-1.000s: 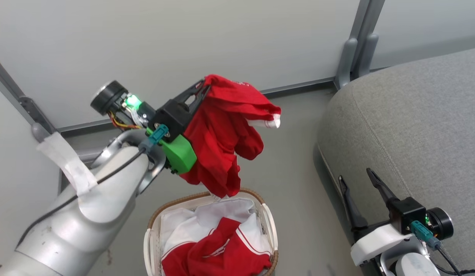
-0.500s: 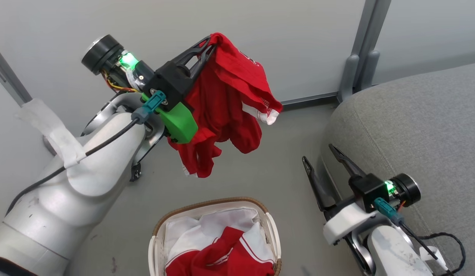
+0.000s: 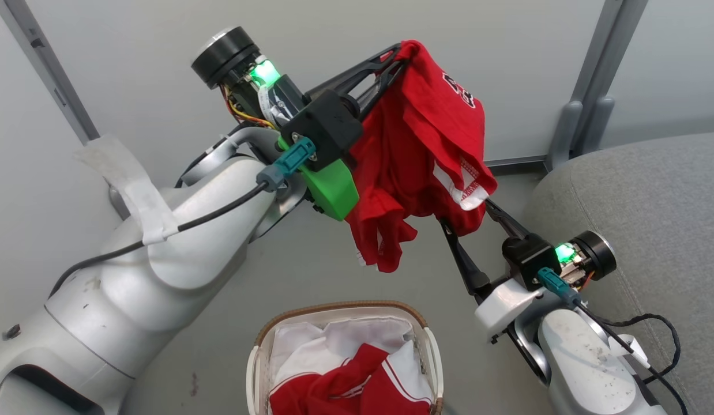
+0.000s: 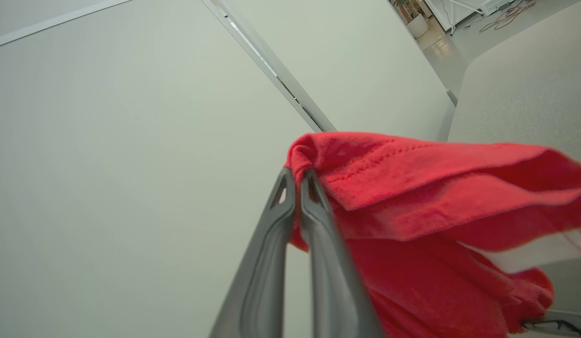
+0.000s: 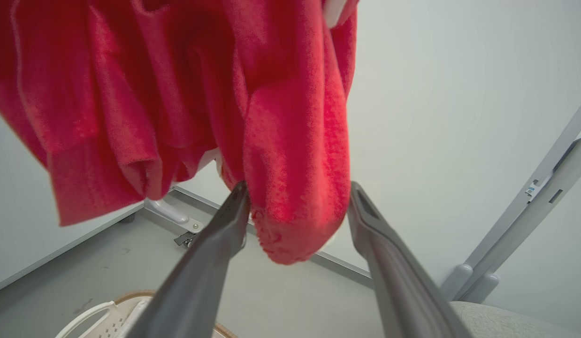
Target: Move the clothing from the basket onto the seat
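Left jaws tight on a red garment (image 3: 414,144) well clear of the basket (image 3: 334,305), right jaws wide open astride its lowest fold.

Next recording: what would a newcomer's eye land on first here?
A red garment hangs in mid-air, pinched at its top by the shut left gripper, high in the head view. The open right gripper points up from below, a hanging fold between its jaws. Under them, the basket holds a second red garment.
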Controlling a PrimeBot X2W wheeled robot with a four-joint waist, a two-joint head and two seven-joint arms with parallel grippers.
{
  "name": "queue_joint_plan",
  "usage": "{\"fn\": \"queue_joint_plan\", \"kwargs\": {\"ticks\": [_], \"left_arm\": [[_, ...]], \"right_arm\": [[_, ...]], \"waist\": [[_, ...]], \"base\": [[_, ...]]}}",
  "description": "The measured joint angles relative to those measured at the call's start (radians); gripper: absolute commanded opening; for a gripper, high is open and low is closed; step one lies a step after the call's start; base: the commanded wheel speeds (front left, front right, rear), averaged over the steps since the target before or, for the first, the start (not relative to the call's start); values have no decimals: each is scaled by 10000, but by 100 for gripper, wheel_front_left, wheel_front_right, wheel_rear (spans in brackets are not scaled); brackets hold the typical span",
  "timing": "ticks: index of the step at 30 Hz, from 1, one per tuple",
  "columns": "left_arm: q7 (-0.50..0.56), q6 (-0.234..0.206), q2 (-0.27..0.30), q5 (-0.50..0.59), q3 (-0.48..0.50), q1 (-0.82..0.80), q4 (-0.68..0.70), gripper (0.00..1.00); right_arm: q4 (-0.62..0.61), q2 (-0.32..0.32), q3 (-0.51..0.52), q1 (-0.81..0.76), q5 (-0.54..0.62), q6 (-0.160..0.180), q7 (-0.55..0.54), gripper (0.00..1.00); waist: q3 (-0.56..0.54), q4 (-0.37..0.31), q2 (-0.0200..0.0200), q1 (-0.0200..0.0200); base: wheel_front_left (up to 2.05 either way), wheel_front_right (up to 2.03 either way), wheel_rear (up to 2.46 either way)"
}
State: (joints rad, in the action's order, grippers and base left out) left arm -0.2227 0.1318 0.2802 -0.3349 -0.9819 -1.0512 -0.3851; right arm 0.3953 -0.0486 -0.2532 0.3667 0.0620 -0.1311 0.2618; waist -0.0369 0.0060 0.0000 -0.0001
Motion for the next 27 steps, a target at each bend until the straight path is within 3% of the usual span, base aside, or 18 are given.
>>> {"fn": "queue_joint_plan", "kwargs": {"ticks": [5,6,7,8,20,27], "left_arm": [[-38,0,-96,-217,-268,7,360,0],[-46,-2,-88,-278,-284,23,424,0],[-54,-2,-79,-309,-293,42,464,0],[-77,0,-63,-360,-291,89,487,0],[-261,-453,393,-1183,73,1699,-474,0],[-372,-662,169,-1770,493,2999,-1041,0]], "right_arm": [[489,6,-148,387,98,-2,0,100],[600,4,-146,506,100,-2,0,46],[696,4,-153,582,102,0,0,31],[844,2,-201,654,132,0,0,3],[1045,2,-215,955,234,-2,0,0],[662,2,186,922,366,-2,0,0]], "waist": [[-73,272,0,0],[-80,316,0,0],[-85,348,0,0],[-89,385,0,0],[-96,222,0,0],[-99,-71,0,0]], "base": [[0,0,0],[0,0,0],[0,0,0],[0,0,0],[0,0,0],[0,0,0]]}}
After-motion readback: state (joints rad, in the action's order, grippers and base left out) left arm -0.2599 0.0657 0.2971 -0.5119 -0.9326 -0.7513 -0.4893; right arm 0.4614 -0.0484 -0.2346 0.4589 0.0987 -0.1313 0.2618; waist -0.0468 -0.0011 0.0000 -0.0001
